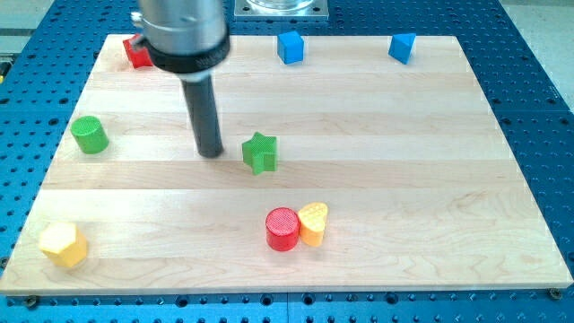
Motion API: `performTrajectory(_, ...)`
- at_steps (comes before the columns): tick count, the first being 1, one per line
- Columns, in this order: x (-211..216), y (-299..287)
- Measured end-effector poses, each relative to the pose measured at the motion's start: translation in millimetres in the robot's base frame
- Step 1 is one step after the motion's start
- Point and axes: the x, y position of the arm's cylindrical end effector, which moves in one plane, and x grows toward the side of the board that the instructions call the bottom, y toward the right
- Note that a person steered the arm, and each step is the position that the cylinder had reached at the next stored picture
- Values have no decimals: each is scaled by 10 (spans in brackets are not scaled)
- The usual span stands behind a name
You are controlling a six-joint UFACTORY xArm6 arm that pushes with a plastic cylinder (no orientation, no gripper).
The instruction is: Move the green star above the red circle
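The green star (260,152) lies near the board's middle, above and slightly to the view's left of the red circle (282,229). My tip (211,152) rests on the board to the view's left of the green star, a small gap apart from it. The rod rises from the tip toward the view's top left.
A yellow heart (313,222) touches the red circle's right side. A green cylinder (90,135) sits at the left, a yellow hexagon (63,244) at the bottom left. A red star (136,51), partly hidden by the arm, and two blue blocks (290,47) (402,47) line the top edge.
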Motion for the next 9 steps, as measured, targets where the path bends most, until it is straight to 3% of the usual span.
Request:
performTrajectory(1,-51,675)
performTrajectory(2,570,1004)
performTrajectory(3,553,1161)
performTrajectory(4,438,799)
performTrajectory(5,102,1192)
performTrajectory(6,523,1299)
performTrajectory(9,807,1274)
